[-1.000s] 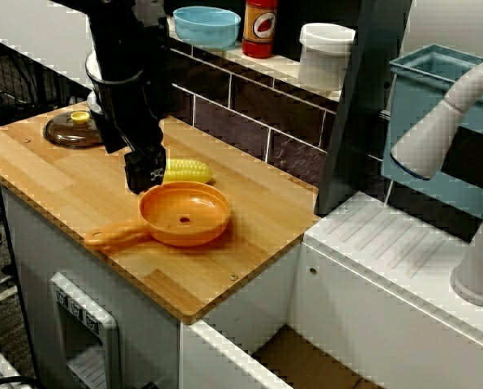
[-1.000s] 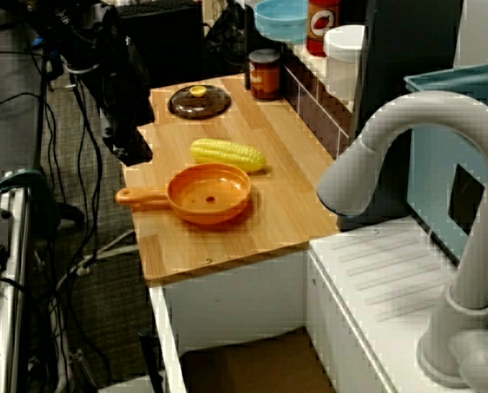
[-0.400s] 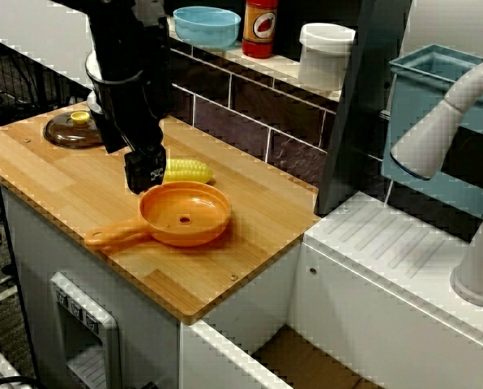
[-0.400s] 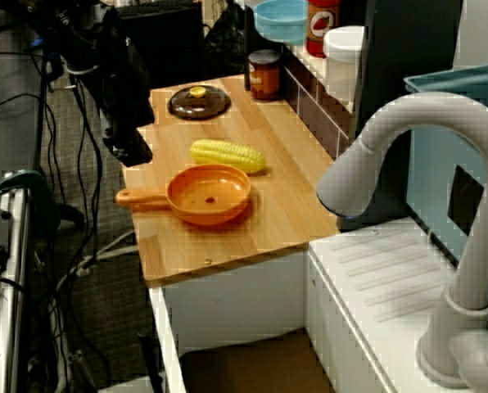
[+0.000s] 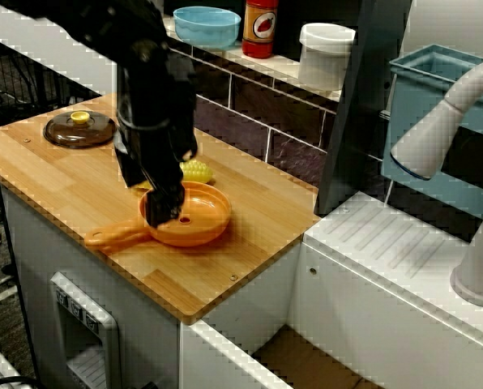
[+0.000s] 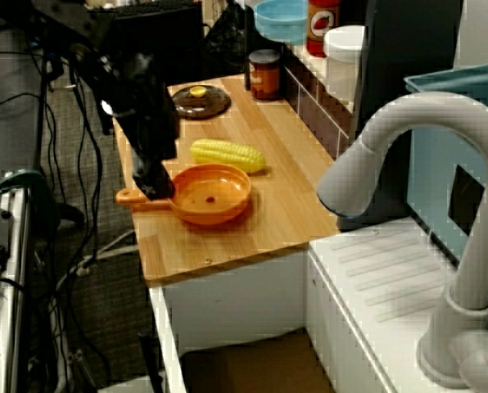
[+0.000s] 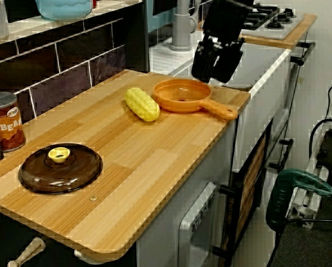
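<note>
Seen across the table [image 5: 55,182] toward the tiled wall, a brown lid [image 5: 80,128] with a yellow knob lies well to the left of the fingers [image 5: 160,207] and farther back. It rests flat on its rim, knob up, so it sits steady.

The black arm [image 5: 152,97] comes down steeply from the upper left. This puts the fingers pointing downward over the near-left rim of the orange pan [image 5: 197,212], just where the handle [image 5: 112,237] joins the bowl. In the view from the lid end, the fingers stand slightly apart with a narrow gap between them and nothing held. Whether they touch the rim cannot be told.

The pan sits flat on its base near the front edge of the table. Its bowl lies to the right of the fingers. Its handle runs out to their left, toward the front edge, so the handle lies low along the wood.

A yellow corn cob [image 5: 196,170] lies on its side just behind the fingers. It is close beside the pan's far rim, and the view from the lid end shows a sliver of table between them.

On the ledge above the tiles, farther back and to the right of the fingers, stand a blue bowl [image 5: 207,24], a red bottle [image 5: 259,27] and a white tub [image 5: 326,53]. All three are upright and well apart from the pan. Far to the right, a grey faucet [image 5: 444,121] arches over the white sink unit.
</note>
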Controlling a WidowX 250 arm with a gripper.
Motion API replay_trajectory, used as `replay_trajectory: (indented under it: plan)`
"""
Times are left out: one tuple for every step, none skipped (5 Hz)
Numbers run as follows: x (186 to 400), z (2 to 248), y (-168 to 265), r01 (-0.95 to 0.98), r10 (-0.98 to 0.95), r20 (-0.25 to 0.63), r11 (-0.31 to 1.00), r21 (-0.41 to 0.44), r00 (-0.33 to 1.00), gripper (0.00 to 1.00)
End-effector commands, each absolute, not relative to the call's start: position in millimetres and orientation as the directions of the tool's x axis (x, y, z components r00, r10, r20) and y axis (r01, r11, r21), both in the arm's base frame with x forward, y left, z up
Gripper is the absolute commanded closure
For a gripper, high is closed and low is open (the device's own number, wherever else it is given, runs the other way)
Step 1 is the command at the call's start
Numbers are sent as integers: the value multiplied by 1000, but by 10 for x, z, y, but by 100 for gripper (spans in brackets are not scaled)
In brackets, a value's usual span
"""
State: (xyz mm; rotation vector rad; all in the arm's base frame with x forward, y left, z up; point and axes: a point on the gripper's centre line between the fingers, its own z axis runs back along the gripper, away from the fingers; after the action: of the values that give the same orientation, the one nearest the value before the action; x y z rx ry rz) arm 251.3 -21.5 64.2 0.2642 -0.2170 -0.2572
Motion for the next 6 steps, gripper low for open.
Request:
replay_trajectory:
  plan:
    - [2826,599,-261,235,-290,185,933,271,939,0]
    - [2848,753,-81,185,-232,200,956,226,952,0]
    - [2836,889,37,162,-201,211,968,192,956,0]
    - [2815,956,139,142,-177,214,976,168,961,0]
    - [2791,930,253,104,-136,220,983,153,966,0]
    - [2805,840,309,16,-52,203,985,174,978,0]
